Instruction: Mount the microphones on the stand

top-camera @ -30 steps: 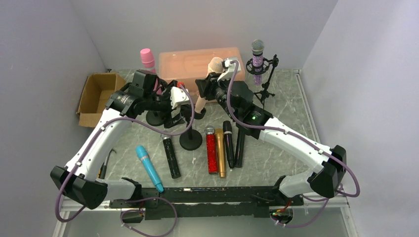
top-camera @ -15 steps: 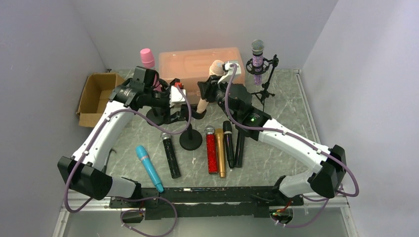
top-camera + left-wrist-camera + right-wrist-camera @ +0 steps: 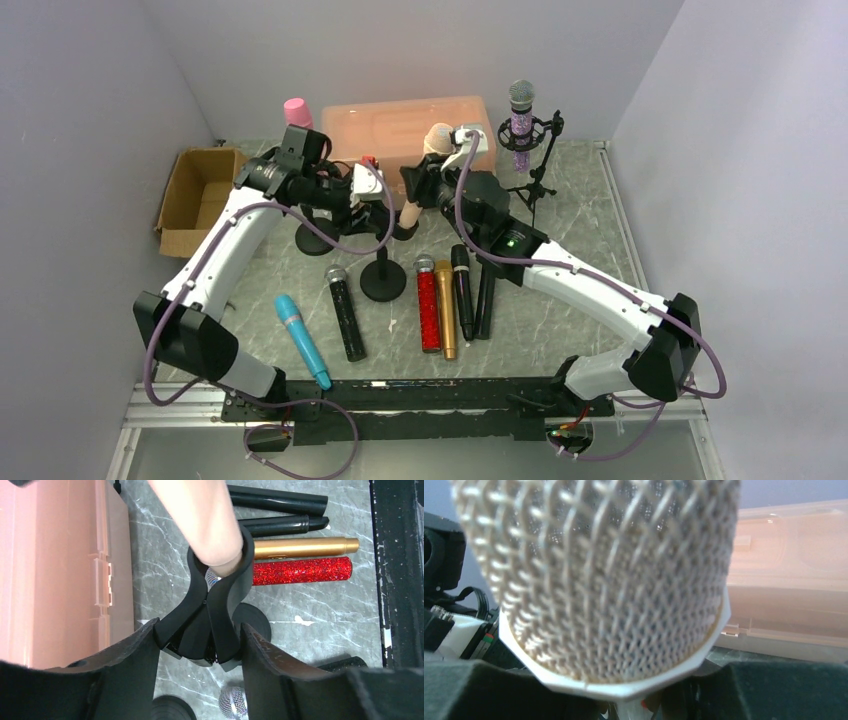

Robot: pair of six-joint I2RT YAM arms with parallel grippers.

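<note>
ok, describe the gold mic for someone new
Start at the pink box at the back, then come nearer to the microphones lying flat. The gold microphone lies between the red glitter microphone and a black microphone, the only gold one.

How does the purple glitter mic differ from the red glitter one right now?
The purple glitter microphone stands upright, mounted in the tripod stand at the far right. The red glitter microphone lies flat on the table, on no stand. The purple one stands alone, while the red one lies right beside the gold microphone. Both have glittery bodies and silver mesh heads.
</note>
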